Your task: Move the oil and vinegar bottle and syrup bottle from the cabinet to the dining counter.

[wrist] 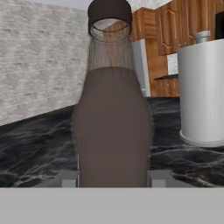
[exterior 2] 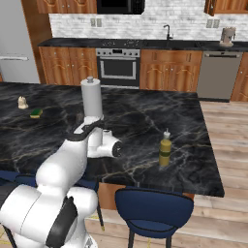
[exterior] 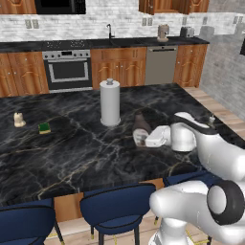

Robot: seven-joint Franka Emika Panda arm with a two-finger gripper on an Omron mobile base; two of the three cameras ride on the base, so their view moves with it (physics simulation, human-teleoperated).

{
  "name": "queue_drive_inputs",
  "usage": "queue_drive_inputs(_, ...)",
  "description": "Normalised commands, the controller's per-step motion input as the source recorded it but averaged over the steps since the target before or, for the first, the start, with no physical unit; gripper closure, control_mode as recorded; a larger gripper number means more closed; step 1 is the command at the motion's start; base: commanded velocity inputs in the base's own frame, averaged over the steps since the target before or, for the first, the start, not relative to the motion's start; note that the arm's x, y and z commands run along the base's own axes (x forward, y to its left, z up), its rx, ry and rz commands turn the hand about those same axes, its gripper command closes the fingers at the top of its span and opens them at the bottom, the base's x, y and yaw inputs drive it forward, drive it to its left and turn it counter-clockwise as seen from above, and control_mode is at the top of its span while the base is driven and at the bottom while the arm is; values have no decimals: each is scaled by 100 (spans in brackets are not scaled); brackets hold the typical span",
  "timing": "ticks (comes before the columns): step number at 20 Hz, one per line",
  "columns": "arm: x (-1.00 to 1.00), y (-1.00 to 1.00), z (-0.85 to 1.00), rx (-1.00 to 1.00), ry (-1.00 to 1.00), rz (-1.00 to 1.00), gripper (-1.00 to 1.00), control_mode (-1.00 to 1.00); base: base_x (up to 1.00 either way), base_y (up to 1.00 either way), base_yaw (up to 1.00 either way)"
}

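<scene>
Syrup bottle (exterior: pixel 141 128) stands upright on the black marble worktop (exterior: pixel 72 153), centre-right of the left base frame, just right of the paper-towel roll (exterior: pixel 110 102). In the hand view the fingers (wrist: pixel 70 178) sit pressed against both sides of the bottle's lower body, pinching it. Oil and vinegar bottle (exterior 2: pixel 165 149) stands upright on the same worktop, right of centre in the right base frame

**Arm appearance check**

I see a glossy white, rounded-link robot arm (exterior: pixel 215 158) with dark grey ring joints (exterior: pixel 233 201). A thin black trim band curves over the wrist. Hand housing is white and boxy, with pale grey finger pads (wrist: pixel 66 178).
</scene>
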Motion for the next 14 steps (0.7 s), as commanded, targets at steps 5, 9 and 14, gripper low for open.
queue_drive_inputs(5, 58, 0, -27, 3, 0, 3, 100, -100, 0, 0, 0)
queue_drive_inputs(9, 41, 0, -36, 3, 0, 4, 100, -100, 0, 0, 0)
queue_drive_inputs(14, 22, 0, -23, 2, 0, 3, 100, -100, 0, 0, 0)
